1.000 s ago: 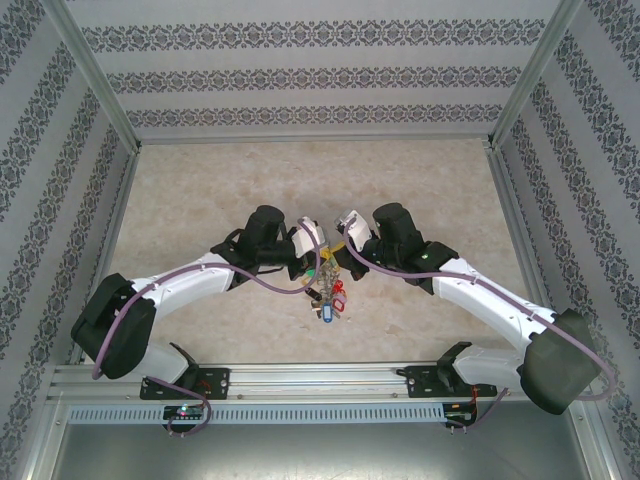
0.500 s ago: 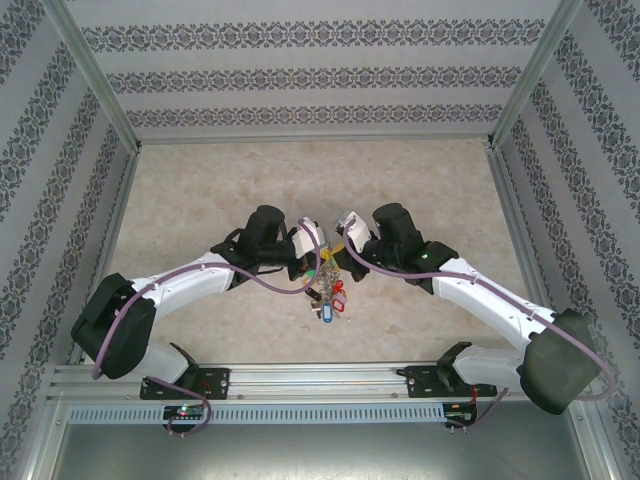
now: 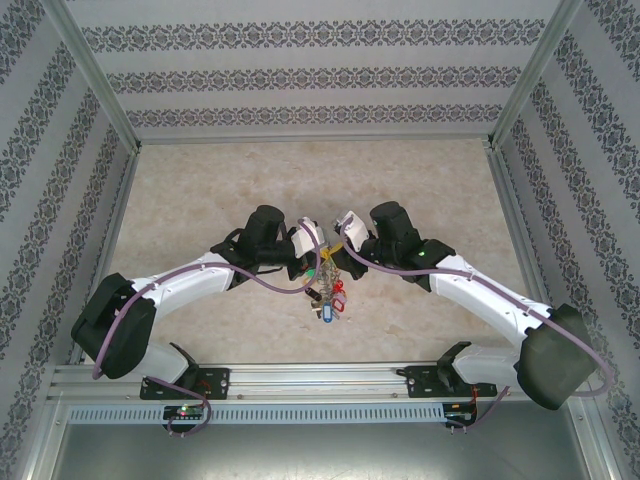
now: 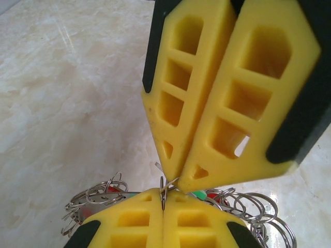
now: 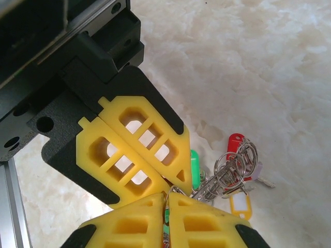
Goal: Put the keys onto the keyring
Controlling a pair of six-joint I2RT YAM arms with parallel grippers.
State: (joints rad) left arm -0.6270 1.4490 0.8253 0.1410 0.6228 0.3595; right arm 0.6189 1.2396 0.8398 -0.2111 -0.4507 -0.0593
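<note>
Both grippers meet tip to tip over the middle of the table. My left gripper [image 4: 163, 199] is shut on a thin metal ring edge of the keyring [image 4: 98, 194], whose bunch of small rings and tags hangs below it. In the top view the bunch [image 3: 328, 290] dangles under the left gripper [image 3: 316, 262] and the right gripper [image 3: 334, 258]. My right gripper [image 5: 168, 195] is slightly open around a thin wire ring, with a green tag [image 5: 194, 168] right beside it. I cannot tell whether that ring belongs to one of the keys. Red [image 5: 235, 144] and yellow [image 5: 239, 202] tags hang further right.
The marble-patterned tabletop [image 3: 200, 200] lies bare around the arms. Patterned walls with metal posts [image 3: 95, 70] enclose it on three sides. A metal rail [image 3: 320, 385] carrying the arm bases runs along the near edge.
The right arm has shifted slightly to the left towards the left gripper. The left arm and the hanging bunch have stayed where they were.
</note>
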